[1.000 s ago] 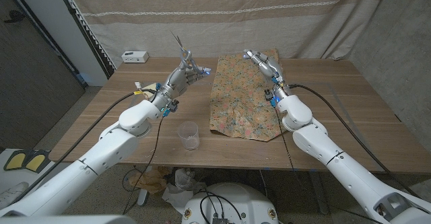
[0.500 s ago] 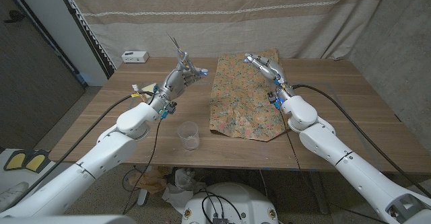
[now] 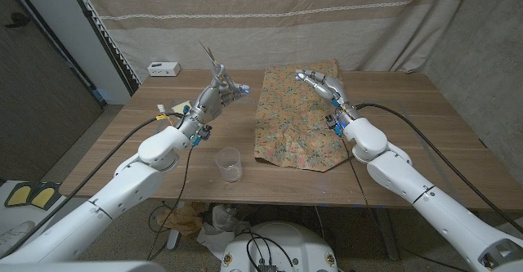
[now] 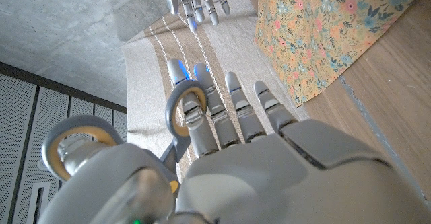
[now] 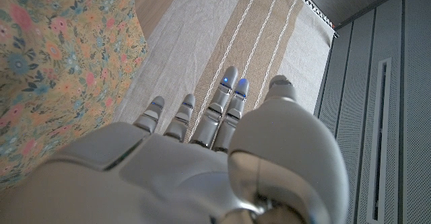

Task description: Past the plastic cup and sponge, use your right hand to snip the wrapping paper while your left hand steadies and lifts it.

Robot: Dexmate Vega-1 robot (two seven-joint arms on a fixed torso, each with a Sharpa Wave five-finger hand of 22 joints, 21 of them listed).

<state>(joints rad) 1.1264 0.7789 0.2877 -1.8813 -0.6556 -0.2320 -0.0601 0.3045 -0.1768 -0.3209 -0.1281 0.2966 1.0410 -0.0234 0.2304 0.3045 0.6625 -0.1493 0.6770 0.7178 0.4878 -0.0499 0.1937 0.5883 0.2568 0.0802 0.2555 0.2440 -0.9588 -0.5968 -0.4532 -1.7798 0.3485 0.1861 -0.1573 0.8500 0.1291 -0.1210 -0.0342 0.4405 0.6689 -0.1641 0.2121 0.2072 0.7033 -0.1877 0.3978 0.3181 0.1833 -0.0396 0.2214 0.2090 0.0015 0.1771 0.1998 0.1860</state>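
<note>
The floral wrapping paper (image 3: pixel 290 121) lies spread on the wooden table (image 3: pixel 409 117), right of middle. My left hand (image 3: pixel 222 88) is raised to the left of the paper and holds grey-handled scissors (image 3: pixel 211 57) with the blades pointing up. In the left wrist view its fingers (image 4: pixel 222 120) pass through a scissor ring (image 4: pixel 183 106), with the paper (image 4: pixel 316 29) beyond. My right hand (image 3: pixel 319 82) is over the paper's far part, fingers apart and holding nothing. In the right wrist view its fingers (image 5: pixel 222 109) are stretched out beside the paper (image 5: pixel 54 56). It does not touch the paper.
A clear plastic cup (image 3: pixel 229 164) stands near the table's front edge, left of the paper. A small white box (image 3: pixel 164 68) sits at the far left corner. A curtain (image 3: pixel 270 19) hangs behind the table.
My left hand has shifted slightly left with the scissors. My right hand has come down a little over the paper's far part.
</note>
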